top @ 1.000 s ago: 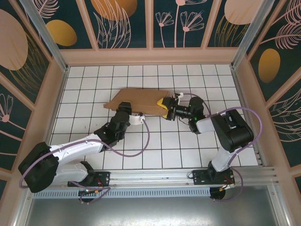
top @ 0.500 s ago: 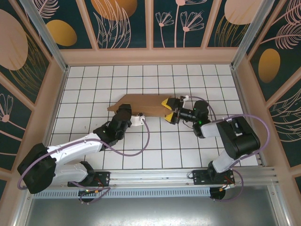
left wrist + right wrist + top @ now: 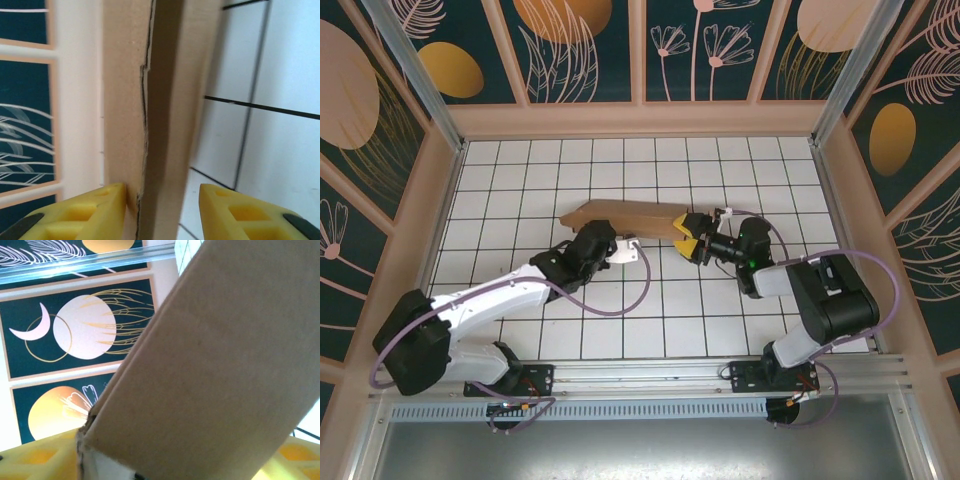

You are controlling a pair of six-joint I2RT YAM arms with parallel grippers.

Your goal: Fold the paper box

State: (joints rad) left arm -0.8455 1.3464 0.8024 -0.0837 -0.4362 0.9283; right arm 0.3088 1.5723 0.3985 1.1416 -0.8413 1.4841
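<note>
The right gripper (image 3: pixel 691 238) is closing around the right end of the paper box (image 3: pixel 625 214), which is tilting up at mid-frame. The left gripper (image 3: pixel 161 210) is straddling its near edge loosely (one pad touching). With no firm grip yet, the flaps are risking springing open. The stiff, plain brown corrugated board is showing a ragged seam.

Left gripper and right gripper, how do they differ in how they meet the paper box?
The left gripper sits at the paper box on its near long edge; the right gripper meets its right end. The left fingers straddle a cardboard edge with a gap beside one finger, while the right fingers stand wide open around the cardboard. Both have yellow fingers with the box between them.
</note>
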